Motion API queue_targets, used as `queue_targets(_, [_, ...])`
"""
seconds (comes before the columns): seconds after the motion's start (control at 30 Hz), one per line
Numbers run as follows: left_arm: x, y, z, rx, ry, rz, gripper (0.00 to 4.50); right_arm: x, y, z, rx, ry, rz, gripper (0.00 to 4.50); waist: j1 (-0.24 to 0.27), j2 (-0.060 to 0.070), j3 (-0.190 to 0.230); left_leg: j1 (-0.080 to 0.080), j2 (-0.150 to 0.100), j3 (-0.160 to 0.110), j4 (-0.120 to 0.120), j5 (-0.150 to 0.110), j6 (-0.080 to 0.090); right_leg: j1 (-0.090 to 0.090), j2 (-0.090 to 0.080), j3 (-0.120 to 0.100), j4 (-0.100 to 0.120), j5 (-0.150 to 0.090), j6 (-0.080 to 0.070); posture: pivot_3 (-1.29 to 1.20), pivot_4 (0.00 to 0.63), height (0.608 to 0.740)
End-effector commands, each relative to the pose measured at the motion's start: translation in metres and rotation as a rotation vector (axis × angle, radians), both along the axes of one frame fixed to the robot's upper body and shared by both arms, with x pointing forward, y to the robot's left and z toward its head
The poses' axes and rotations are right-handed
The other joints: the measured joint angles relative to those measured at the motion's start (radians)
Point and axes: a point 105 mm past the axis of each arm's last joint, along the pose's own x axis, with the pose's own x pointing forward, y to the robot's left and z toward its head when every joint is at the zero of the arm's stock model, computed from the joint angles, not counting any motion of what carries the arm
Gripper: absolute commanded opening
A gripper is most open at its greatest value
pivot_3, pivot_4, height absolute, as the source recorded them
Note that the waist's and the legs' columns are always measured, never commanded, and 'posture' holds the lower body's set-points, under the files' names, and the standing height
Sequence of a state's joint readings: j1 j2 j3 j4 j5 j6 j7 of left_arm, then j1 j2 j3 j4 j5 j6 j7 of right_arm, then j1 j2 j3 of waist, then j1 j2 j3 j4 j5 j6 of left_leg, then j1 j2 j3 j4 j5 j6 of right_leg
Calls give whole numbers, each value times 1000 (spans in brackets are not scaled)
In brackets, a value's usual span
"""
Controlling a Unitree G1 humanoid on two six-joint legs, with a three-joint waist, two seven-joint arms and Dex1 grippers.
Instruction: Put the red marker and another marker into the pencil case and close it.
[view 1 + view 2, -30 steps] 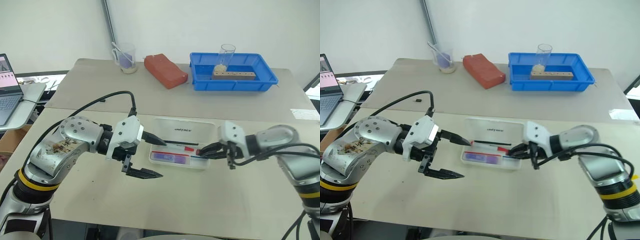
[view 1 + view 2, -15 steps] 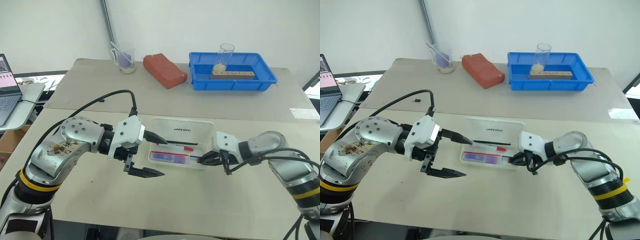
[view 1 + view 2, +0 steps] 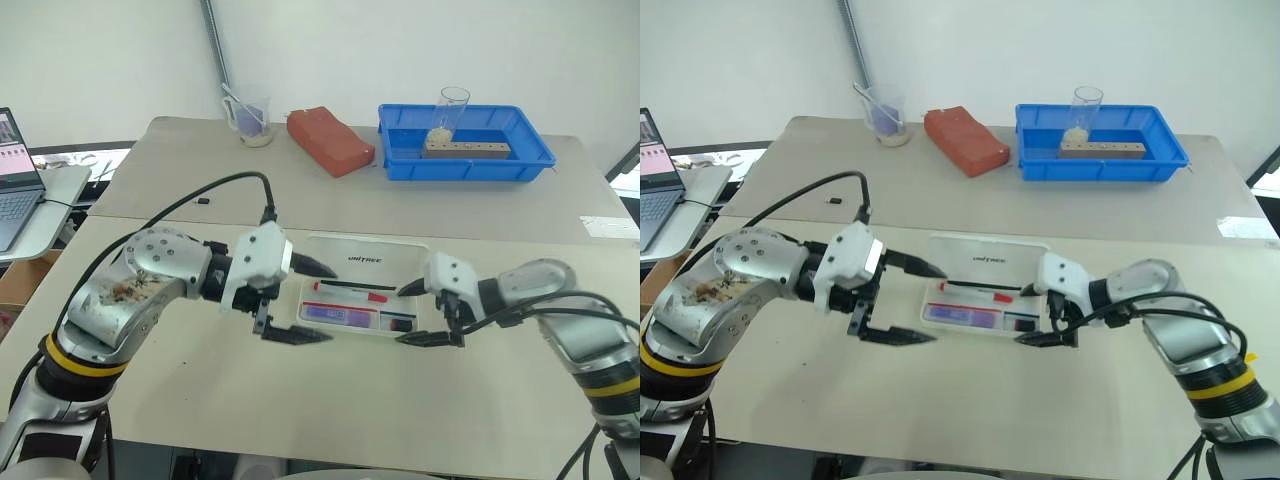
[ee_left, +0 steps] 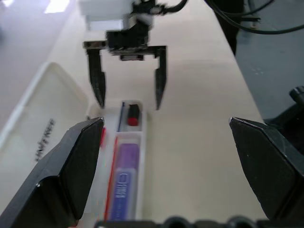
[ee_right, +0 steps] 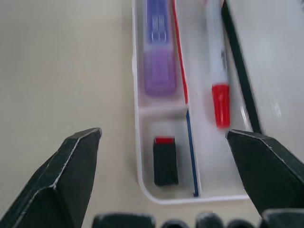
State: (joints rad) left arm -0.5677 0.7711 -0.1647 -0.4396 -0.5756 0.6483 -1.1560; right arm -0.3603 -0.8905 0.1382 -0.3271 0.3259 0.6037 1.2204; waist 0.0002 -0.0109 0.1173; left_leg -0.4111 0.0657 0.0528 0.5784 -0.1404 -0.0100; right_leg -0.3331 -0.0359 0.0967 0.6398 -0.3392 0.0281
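- Case (image 3: 365,290) lies open on the bench (image 3: 330,400), lid (image 3: 372,257) folded back flat, tray toward the robot.
- Red marker (image 5: 217,71) lies in the tray's long back slot, red cap toward the right claw's end, next to a thin black pen (image 5: 240,66).
- Purple marker (image 5: 159,57) lies in the front slot, beside a thin red stick (image 5: 179,57) and a blue one (image 5: 191,156).
- Small black block with a red end (image 5: 165,159) sits in the end compartment.
- Right claw (image 3: 418,315) is spread wide and empty, just off the tray's right end, pointing along the case.
- Left claw (image 3: 310,302) is spread wide and empty at the tray's left end, one finger near the lid, the other high over the bench in front of the tray.
- Step, by my read: both markers look loaded, so only closing is left.
- Next move calls for catching the lid's far edge and swinging it over the tray toward the robot, with the other claw steadying the tray so it doesn't slide.
- Needs a press along the front rim to snap it shut; can't tell what kind of latch it has.
- Risk: pens lying across the divider could stop the lid from seating.
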Motion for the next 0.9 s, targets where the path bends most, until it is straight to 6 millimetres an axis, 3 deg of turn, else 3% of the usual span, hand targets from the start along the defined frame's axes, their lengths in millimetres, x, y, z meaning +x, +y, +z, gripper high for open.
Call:
queue_targets(0.03, [35,12,34,-94,-88,164,4500,-14,0,36,88,-13,-36,4466,4,-1,1,0,0,0,0,0,0,0,0,0,0,0,0,0,150,740])
queue_targets(0.07, [46,16,39,-106,-110,211,4500,-17,0,44,118,-5,-62,4466,4,-2,1,0,0,-1,0,0,0,0,0,0,0,0,0,0,150,740])
queue_targets(0.17, [82,30,51,-138,-168,354,3734,-20,0,64,196,-13,-136,4500,3,-2,1,0,0,0,0,0,0,0,0,0,0,0,0,0,150,740])
queue_targets(0.3, [121,40,37,-104,-204,454,1852,-12,-4,82,238,-86,-231,4500,3,-2,1,0,0,0,-1,0,0,-1,0,0,0,0,0,0,150,740])
queue_targets(0.43, [151,31,14,-54,-239,484,29,-11,-6,89,231,-131,-268,4500,6,-2,1,-2,-1,-1,-1,0,0,-2,0,0,0,0,0,0,150,740])
queue_targets(0.63, [157,10,-6,-7,-178,384,29,-14,-9,92,227,-155,-294,4500,8,-3,1,-6,-1,-1,-1,0,0,-5,0,0,0,0,0,0,150,740])
queue_targets(0.9, [125,-7,-32,101,-80,129,29,-19,3,102,259,-168,-268,4500,-9,-2,1,-5,-1,-1,-2,0,0,-5,1,0,0,0,0,0,150,740])
